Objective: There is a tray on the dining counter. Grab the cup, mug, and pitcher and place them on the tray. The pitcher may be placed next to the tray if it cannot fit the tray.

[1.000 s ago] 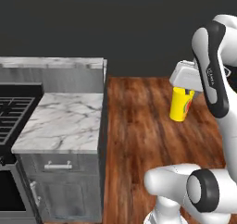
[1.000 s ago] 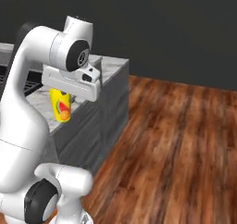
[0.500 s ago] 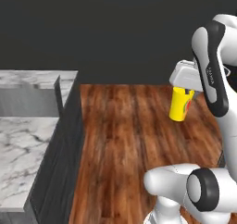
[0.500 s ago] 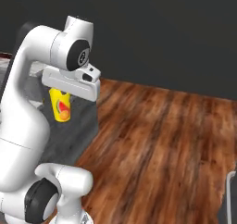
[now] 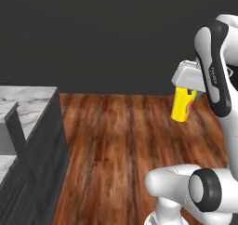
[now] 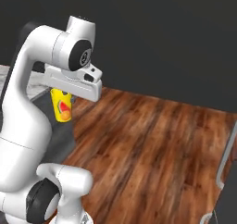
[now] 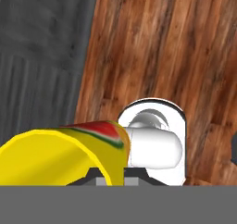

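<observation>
Wooden floorboards (image 5: 116,140) run under a dark back wall, with a grey-sided marble worktop (image 5: 28,98) at the left of the left base view. No tray is to be seen, so the job looks early: the cup (image 5: 182,105) is picked up but not yet delivered, and the mug and pitcher presumably remain to be fetched. The arm stands folded high over its base, hand held out level, and the fingers (image 6: 61,92) are clenched on the yellow cup, which hangs beneath the hand, clear above the floor.
</observation>
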Controlling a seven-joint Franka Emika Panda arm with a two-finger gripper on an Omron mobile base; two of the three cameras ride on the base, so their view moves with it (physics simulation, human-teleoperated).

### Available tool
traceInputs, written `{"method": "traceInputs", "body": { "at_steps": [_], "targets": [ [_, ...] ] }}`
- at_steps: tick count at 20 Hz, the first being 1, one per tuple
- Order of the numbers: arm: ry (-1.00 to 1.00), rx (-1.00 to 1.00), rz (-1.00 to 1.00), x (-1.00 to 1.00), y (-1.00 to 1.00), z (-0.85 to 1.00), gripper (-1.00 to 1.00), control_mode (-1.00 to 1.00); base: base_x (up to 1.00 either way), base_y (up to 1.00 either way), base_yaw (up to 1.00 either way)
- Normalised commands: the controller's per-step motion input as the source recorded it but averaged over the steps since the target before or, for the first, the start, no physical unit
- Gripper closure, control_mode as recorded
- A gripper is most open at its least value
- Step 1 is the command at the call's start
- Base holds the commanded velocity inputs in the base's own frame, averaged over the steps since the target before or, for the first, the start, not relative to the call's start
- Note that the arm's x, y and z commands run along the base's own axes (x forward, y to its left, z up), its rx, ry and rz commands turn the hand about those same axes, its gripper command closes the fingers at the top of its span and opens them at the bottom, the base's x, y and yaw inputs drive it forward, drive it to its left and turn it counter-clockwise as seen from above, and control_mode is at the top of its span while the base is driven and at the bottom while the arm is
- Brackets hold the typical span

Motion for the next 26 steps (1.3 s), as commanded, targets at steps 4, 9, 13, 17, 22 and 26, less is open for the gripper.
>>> {"method": "traceInputs", "body": {
  "at_steps": [4,9,13,17,22,26],
  "targets": [
    [0.00,0.00,0.00,0.00,0.00,0.00,1.00,1.00,1.00,-0.20,0.19],
    [0.00,0.00,0.00,0.00,0.00,0.00,1.00,1.00,1.00,-0.29,0.23],
    [0.00,0.00,0.00,0.00,0.00,0.00,1.00,1.00,1.00,-0.64,0.22],
    [0.00,0.00,0.00,0.00,0.00,0.00,1.00,1.00,1.00,-0.66,0.22],
    [0.00,0.00,0.00,0.00,0.00,0.00,1.00,1.00,1.00,-0.70,0.24],
    [0.00,0.00,0.00,0.00,0.00,0.00,1.00,1.00,1.00,-0.75,0.26]
  ]
}}
